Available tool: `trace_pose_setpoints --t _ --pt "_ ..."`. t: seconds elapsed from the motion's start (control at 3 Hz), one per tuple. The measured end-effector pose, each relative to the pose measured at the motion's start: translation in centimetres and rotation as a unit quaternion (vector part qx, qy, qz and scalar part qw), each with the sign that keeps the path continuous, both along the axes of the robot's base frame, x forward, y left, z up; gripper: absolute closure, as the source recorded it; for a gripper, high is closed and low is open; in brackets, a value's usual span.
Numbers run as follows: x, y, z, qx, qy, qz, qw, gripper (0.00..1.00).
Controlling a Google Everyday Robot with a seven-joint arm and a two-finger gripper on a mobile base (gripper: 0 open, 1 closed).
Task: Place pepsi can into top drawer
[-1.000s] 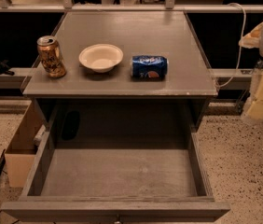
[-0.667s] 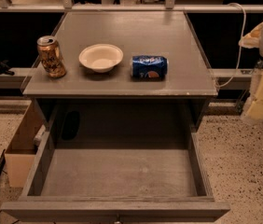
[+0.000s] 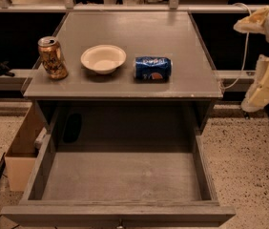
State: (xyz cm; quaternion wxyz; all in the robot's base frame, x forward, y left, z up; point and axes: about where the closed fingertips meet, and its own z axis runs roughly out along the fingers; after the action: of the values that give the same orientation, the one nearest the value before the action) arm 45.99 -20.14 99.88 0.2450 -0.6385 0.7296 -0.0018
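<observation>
The pepsi can (image 3: 152, 68), blue with a round logo, lies on its side on the grey cabinet top (image 3: 134, 32), near the front edge right of centre. The top drawer (image 3: 120, 178) is pulled fully out below it, and a dark oval object lies at its back left. My gripper (image 3: 264, 85) shows as cream-coloured parts at the right edge of the view. It is beside the cabinet, well to the right of the can and apart from it, and holds nothing that I can see.
A gold-brown can (image 3: 52, 57) stands upright at the front left of the top. A white bowl (image 3: 103, 58) sits between the two cans. A cardboard box (image 3: 22, 149) stands on the speckled floor, left of the drawer. A cable (image 3: 243, 56) hangs at the right.
</observation>
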Motion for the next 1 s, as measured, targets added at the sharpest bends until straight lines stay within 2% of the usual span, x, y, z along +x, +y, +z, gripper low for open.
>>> trace_pose_setpoints --t 0.33,0.67,1.0 --pt "4.7 4.4 0.0 0.101 -0.007 0.1 0.9898 0.0" --pt "7.5 7.8 -0.7 0.135 0.004 0.147 0.9798 0.0" --pt "10.8 10.2 -1.6 0.141 0.015 0.167 0.9758 0.0"
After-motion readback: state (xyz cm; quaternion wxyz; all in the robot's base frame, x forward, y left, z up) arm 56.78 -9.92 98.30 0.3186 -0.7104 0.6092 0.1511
